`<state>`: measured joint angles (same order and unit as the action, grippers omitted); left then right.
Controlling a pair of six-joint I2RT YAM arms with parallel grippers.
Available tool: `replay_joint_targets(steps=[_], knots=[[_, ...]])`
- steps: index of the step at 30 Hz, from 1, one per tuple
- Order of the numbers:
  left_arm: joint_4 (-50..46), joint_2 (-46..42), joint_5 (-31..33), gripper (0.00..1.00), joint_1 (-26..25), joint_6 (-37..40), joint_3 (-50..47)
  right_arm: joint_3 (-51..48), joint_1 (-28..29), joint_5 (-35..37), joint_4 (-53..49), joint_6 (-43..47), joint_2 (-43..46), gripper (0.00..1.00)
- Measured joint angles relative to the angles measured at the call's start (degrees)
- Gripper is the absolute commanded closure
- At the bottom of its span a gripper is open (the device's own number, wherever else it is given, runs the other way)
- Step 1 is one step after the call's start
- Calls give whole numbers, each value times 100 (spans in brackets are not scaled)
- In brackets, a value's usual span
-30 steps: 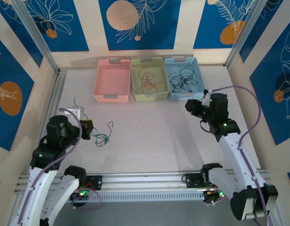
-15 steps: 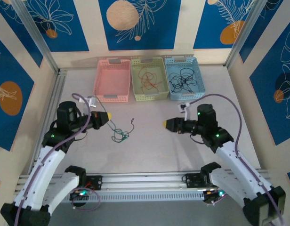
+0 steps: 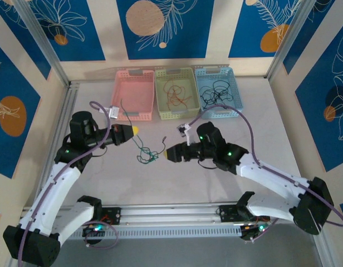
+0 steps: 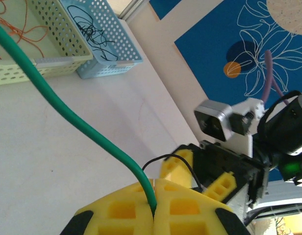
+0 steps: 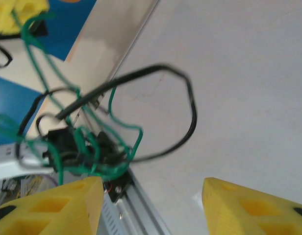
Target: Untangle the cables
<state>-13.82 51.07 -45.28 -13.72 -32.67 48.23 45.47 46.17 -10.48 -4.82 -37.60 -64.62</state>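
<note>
Tightly, left pincer (image 4: 154, 198) clamps green cable (image 4: 57, 105); right pincer (image 5: 152, 198) gapes.

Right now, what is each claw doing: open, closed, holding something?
The left gripper is closed on the green cable.
The right gripper is open, holding nothing.

The pale, smooth counter (image 3: 188, 183) lies under soft, even light, with only faint shadows on it. Beige walls close it in on three sides. The back wall (image 3: 219, 33) carries deep blue panels (image 3: 188, 39) with white line-drawn leaves and peach and orange discs. A slanting aluminium post (image 3: 40, 41) stands in the left back corner. A silver slotted aluminium rail (image 3: 171, 211) runs along the near edge.
</note>
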Motion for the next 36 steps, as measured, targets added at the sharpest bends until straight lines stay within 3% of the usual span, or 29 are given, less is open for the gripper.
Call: replay_joint_targets(steps=[8,21,24,29,36], knots=[[79,-153,-81,100,0,-96,-39,210,70,234,459,-671,-844,45],[348,-374,-79,100,0,-315,-463,417,197,216,719,-2229,-1104,45],[426,-376,-76,100,0,-378,-514,417,212,160,767,-2608,-1115,57],[494,-378,-76,100,0,-435,-525,424,212,46,822,-2955,-1235,97],[90,-546,251,100,-2,-258,-535,345,-170,125,817,-2885,-1180,100]])
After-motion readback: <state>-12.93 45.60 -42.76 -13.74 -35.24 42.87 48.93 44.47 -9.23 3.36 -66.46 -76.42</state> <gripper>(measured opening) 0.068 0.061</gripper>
